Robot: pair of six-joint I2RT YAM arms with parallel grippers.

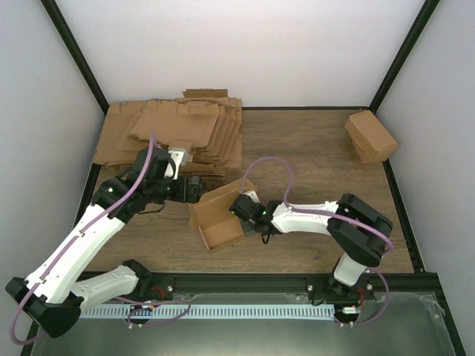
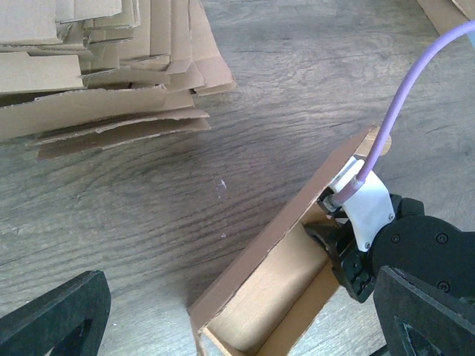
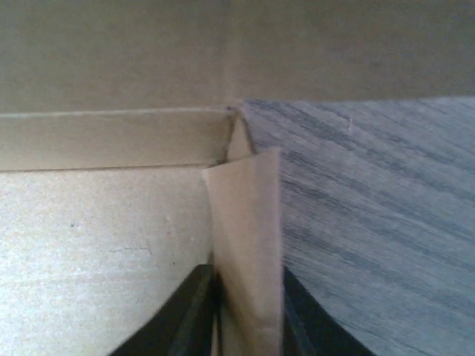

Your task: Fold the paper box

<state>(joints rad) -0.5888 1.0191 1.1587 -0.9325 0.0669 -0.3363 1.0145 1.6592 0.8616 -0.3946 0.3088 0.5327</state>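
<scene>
While the paper box (image 1: 217, 222) lies open-topped at the centre of the table (image 1: 312, 163), the right arm is stretched low toward 9 o'clock. The right gripper (image 1: 243, 208) is pinched on the box's 2 o'clock wall. The left gripper (image 1: 197, 190), spread wide and holding nothing, is levelled at the box's 10 o'clock corner.

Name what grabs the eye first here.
A half-folded paper box sits open-topped at the table's middle, with the right gripper's fingers astride one of its walls. A thick pile of flat cardboard sheets fills the far left, and a closed cardboard box sits at the far right.
</scene>
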